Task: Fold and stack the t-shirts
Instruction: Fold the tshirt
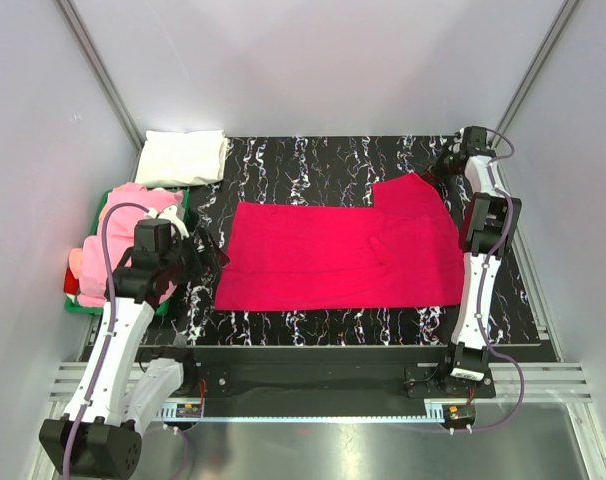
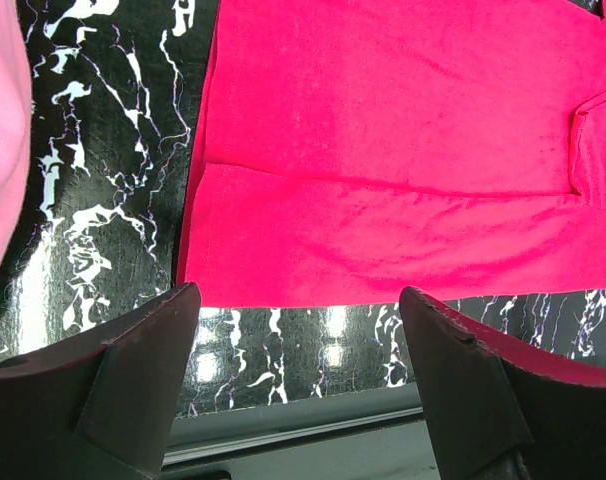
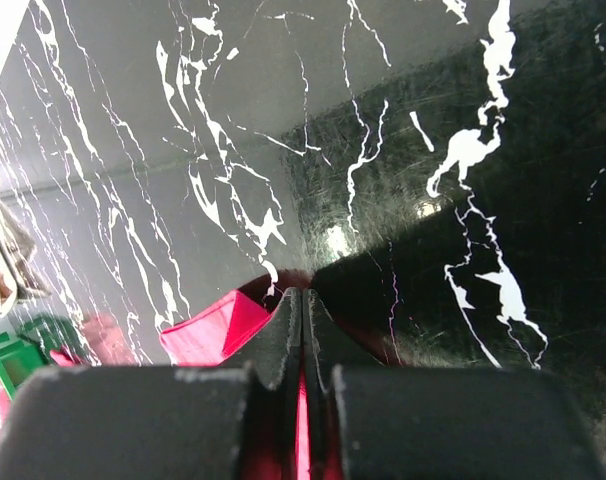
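Observation:
The crimson-red t-shirt [image 1: 333,250] lies spread flat on the black marbled table [image 1: 313,160], with a sleeve sticking up at its far right. My right gripper [image 1: 438,172] is at that far right corner and is shut on the cloth. In the right wrist view a strip of red shows between the closed jaws [image 3: 303,297], and a fold of the shirt [image 3: 208,335] lies to their left. My left gripper [image 1: 201,250] is open and empty just off the shirt's left edge. In the left wrist view its fingers [image 2: 133,370] frame the shirt's near hem [image 2: 383,240].
A folded white t-shirt [image 1: 183,157] lies at the far left corner of the table. Pink t-shirts [image 1: 133,205] are heaped in a green tray [image 1: 78,306] to the left of my left arm. Grey walls close in on both sides.

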